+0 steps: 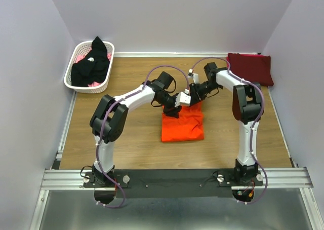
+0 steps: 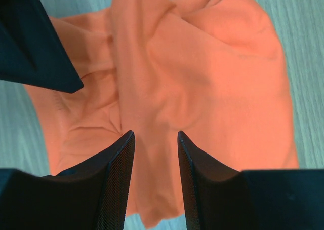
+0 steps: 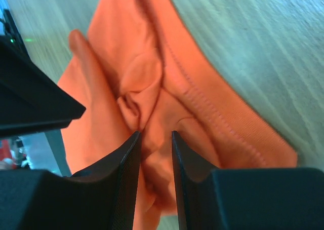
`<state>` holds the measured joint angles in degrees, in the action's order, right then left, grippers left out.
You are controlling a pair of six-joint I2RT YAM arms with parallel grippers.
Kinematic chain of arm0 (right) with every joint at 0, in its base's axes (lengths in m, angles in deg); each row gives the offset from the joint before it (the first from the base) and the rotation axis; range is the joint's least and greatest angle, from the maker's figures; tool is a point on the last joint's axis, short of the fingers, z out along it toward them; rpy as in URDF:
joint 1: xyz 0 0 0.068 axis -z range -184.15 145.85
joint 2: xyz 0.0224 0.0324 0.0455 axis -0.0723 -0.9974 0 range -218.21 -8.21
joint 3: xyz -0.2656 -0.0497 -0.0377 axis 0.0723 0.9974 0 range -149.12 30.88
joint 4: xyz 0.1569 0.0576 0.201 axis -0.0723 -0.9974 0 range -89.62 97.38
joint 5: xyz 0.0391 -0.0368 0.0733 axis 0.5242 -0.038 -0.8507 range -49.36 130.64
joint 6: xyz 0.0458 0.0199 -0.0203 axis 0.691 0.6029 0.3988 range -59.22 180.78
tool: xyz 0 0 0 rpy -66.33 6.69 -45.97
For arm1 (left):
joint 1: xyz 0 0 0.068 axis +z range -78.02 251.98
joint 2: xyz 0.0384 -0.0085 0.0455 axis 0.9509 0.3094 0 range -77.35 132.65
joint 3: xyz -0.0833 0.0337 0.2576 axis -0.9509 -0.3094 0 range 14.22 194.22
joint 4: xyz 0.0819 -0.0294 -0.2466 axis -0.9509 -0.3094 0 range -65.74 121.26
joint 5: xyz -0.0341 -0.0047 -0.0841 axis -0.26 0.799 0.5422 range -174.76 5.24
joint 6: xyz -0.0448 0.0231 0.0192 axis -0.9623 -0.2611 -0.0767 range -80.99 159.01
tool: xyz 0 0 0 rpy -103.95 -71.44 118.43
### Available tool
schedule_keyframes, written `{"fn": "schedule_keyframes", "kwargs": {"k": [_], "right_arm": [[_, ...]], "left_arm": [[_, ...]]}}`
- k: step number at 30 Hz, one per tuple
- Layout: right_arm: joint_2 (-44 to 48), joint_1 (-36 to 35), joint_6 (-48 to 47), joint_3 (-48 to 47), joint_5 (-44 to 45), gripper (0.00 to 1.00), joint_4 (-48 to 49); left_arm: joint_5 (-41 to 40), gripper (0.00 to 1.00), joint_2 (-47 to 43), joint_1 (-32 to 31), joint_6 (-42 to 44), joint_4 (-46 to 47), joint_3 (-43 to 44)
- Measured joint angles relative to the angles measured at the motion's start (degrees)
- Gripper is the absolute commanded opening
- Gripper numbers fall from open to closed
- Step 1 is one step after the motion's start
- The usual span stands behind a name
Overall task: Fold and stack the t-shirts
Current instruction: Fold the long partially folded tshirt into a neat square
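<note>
1. Where both arms meet, the orange t-shirt (image 1: 182, 124) lies rumpled at the middle of the table (image 1: 126, 139).
2. Left gripper (image 2: 154, 136): jaws parted above it, holding nothing.
3. Right gripper (image 3: 154, 135): jaws narrowly parted at a bunched fold; whether it has hold cannot be told.
4. Maroon t-shirt (image 1: 250, 67) far right; black t-shirt (image 1: 92, 64) in basket (image 1: 76, 53).

Left gripper (image 1: 172, 109) and right gripper (image 1: 186, 99) side by side, jaws apart.
</note>
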<state>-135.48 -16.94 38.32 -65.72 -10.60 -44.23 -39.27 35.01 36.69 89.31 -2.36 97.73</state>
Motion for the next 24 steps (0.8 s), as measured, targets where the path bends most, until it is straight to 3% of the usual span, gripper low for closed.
{"fn": "schedule_keyframes", "kwargs": {"k": [13, 24], "right_arm": [[-2.7, -2.5, 3.4, 4.0, -3.1, 0.37, 5.0], [5.0, -6.5, 5.2, 17.9, -4.3, 0.39, 8.0]], "left_arm": [[-0.3, 0.45, 2.2, -1.9, -2.4, 3.8, -4.9], [-0.4, 0.46, -9.0, -2.5, -2.9, 3.2, -15.0]]}}
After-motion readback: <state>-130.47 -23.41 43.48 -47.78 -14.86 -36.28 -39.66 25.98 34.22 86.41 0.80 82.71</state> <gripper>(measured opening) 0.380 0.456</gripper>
